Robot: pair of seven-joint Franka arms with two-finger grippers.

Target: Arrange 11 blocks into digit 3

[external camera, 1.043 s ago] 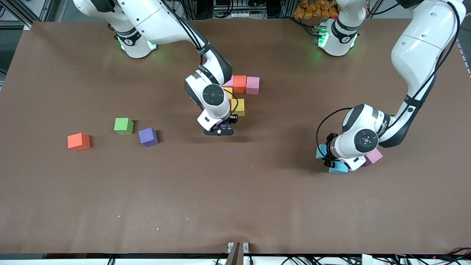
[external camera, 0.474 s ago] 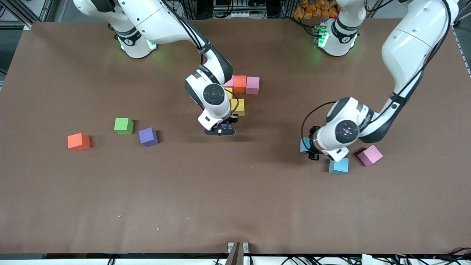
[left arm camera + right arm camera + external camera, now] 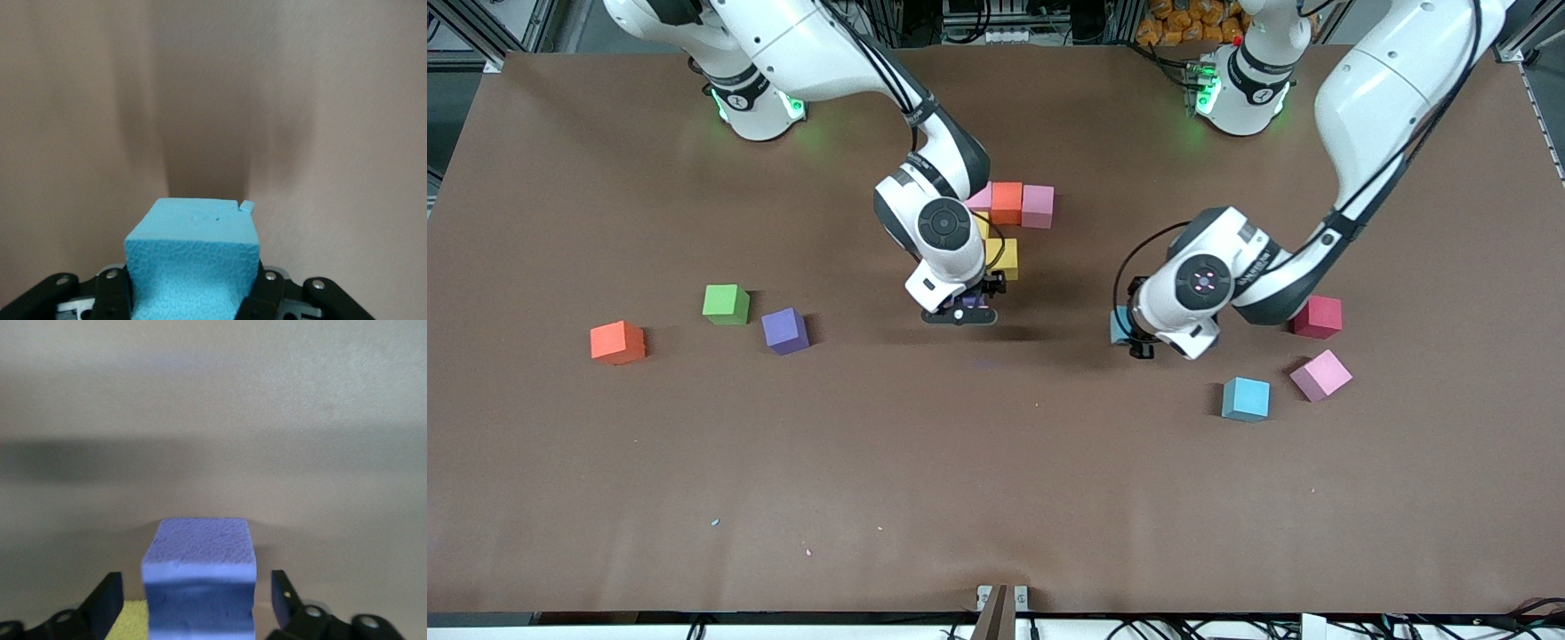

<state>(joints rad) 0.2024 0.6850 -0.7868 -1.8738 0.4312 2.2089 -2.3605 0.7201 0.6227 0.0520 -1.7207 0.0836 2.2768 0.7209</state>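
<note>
My left gripper (image 3: 1131, 336) is shut on a cyan block (image 3: 1118, 326) and holds it above bare table; in the left wrist view the cyan block (image 3: 192, 257) fills the left gripper (image 3: 192, 297). My right gripper (image 3: 960, 313) stands open around a purple block (image 3: 199, 577) on the table, beside a yellow block (image 3: 1005, 258); a gap shows on each side within the right gripper (image 3: 197, 590). Farther from the camera lies a row of a pink block (image 3: 980, 197), an orange block (image 3: 1006, 203) and another pink block (image 3: 1038, 206).
Loose toward the left arm's end lie a red block (image 3: 1317, 316), a pink block (image 3: 1320, 374) and a cyan block (image 3: 1246, 398). Toward the right arm's end lie an orange block (image 3: 617, 342), a green cube (image 3: 726, 304) and a purple block (image 3: 785, 331).
The left gripper has carried the cyan block away from the loose cyan and pink blocks toward the table's middle, uncovering the red block. The right gripper has opened off the purple block.
</note>
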